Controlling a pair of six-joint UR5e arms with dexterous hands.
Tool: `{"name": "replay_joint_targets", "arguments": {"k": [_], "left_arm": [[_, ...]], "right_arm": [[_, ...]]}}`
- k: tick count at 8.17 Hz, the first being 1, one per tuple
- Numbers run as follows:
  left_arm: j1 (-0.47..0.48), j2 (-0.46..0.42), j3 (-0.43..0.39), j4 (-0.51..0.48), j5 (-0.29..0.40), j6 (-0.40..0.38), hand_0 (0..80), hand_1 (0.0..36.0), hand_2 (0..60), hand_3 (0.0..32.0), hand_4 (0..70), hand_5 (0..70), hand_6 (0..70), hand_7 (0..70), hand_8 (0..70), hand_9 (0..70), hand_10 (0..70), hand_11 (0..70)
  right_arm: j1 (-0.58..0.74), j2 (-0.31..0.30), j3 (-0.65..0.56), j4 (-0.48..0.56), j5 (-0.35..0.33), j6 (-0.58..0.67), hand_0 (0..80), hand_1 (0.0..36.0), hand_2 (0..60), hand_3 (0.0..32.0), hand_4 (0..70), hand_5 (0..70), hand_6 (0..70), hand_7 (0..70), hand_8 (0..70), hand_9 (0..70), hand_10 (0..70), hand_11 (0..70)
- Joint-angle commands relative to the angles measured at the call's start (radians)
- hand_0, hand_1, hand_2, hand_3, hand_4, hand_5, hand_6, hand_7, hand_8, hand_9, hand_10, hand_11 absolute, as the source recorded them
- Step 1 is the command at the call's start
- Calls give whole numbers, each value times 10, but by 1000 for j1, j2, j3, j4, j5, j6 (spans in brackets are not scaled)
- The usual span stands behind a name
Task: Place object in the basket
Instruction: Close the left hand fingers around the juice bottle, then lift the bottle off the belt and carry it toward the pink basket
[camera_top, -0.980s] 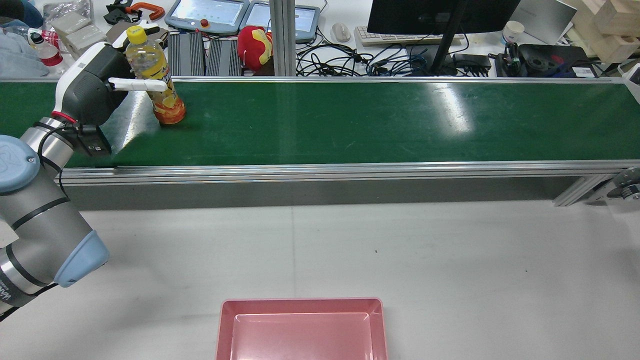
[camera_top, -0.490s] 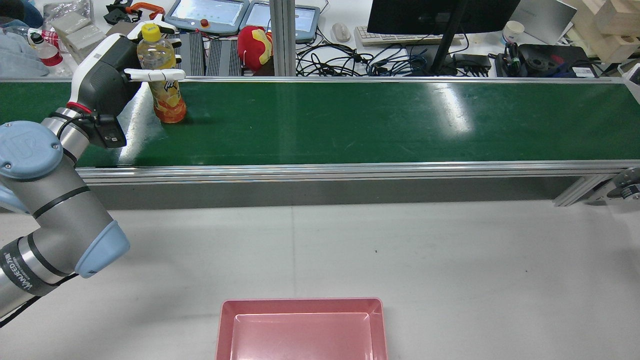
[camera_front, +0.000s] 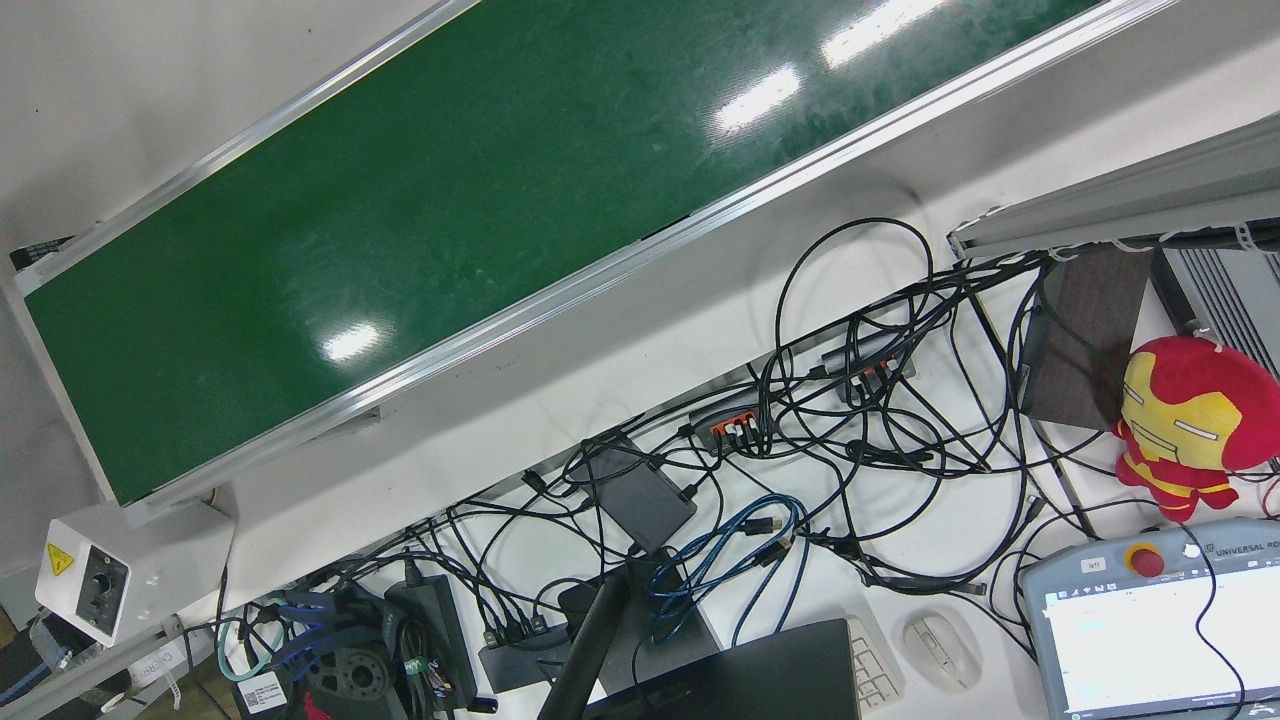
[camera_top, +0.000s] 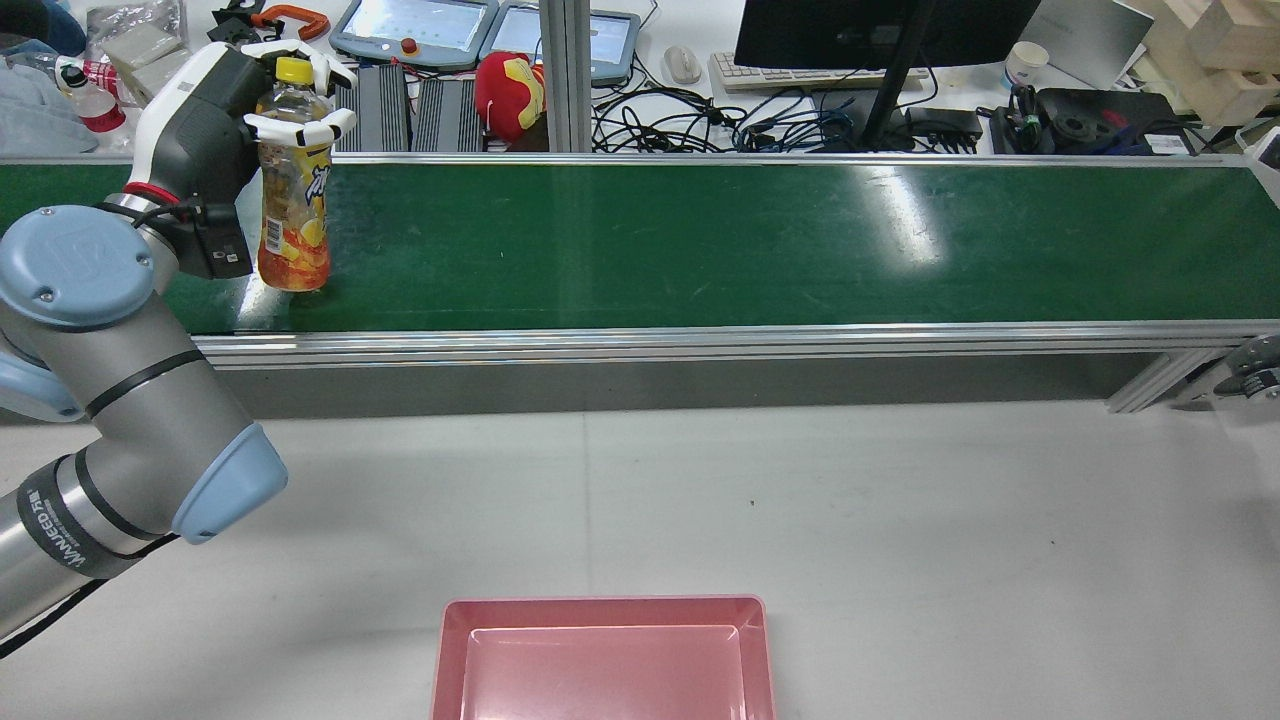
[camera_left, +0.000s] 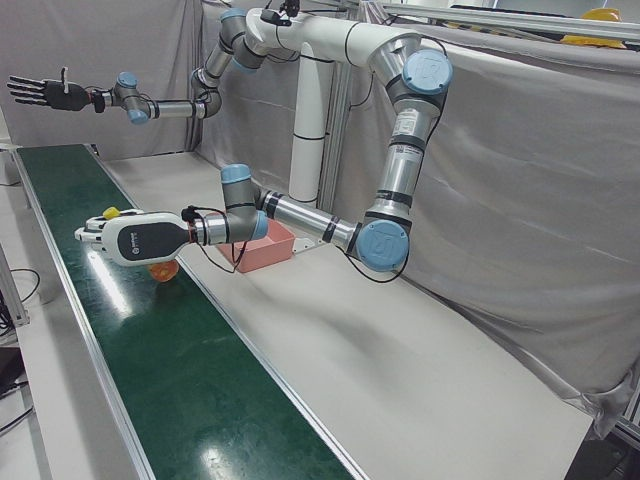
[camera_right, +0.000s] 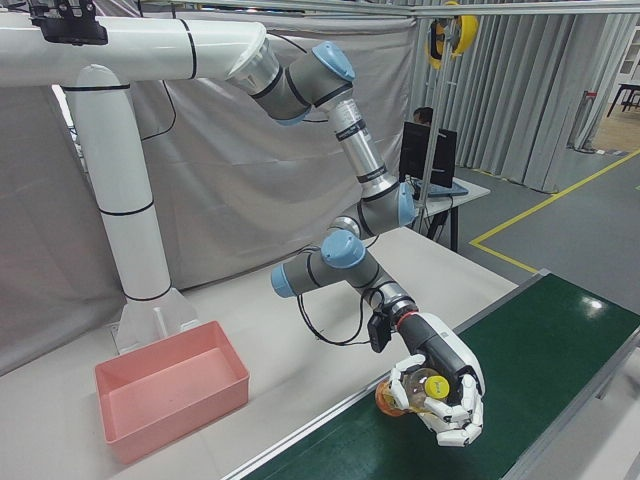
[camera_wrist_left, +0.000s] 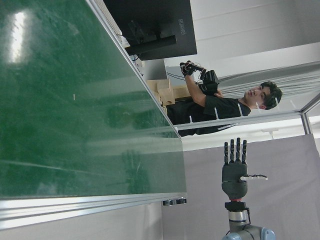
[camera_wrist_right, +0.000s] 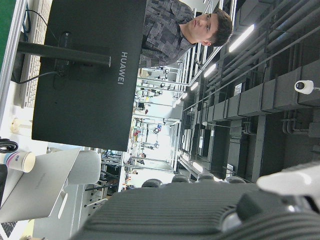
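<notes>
- One view, the front, shows no hand: it shows the green conveyor belt (camera_front: 450, 200), tangled cables, an Iron Man plush (camera_front: 1185, 425) and a teach pendant (camera_front: 1160, 630) marked "UNIVERSAL RO…".
- Rear view: the left hand (camera_top: 215, 110) has its fingers wrapped round the upper part of a yellow-capped juice bottle (camera_top: 293, 215), which hangs upright below the fingers over the belt's near side. Its label print cannot be read. The pink basket (camera_top: 600, 655) lies well apart from that hand.
- Left-front view: the black right hand (camera_left: 40, 92) is raised far from the bottle, fingers spread, holding nothing.
- Right-front view: the bottle's orange base shows under the left hand's palm.
- Right hand view: a monitor (camera_wrist_right: 90, 75) reads "HUAWEI".
</notes>
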Motion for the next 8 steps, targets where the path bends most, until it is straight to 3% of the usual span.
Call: {"name": "replay_joint_targets", "arguments": {"k": [1,3,5,8], "left_arm": [[-2,-3,-7,17,2,-30,602,235,508,0,527,700,422,441,687,700,700,700],[1,12,-136,34,23,-56,594,230,503,0,495,700,406,433,685,700,700,700],[1,23,-246,38,156,-55,541,206,571,0,475,700,432,456,679,700,700,700],[77,28,-378,108,252,-42,530,199,577,0,469,700,410,445,655,700,700,700]], "right_arm": [[0,0,1,-1,0,1,0,0,0,0,0,0,0,0,0,0,0,0],[0,0,1,-1,0,-1,0,0,0,0,0,0,0,0,0,0,0,0],[0,0,-1,0,0,-1,0,0,0,0,0,0,0,0,0,0,0,0],[-2,0,-2,0,0,-1,0,0,0,0,0,0,0,0,0,0,0,0]]}}
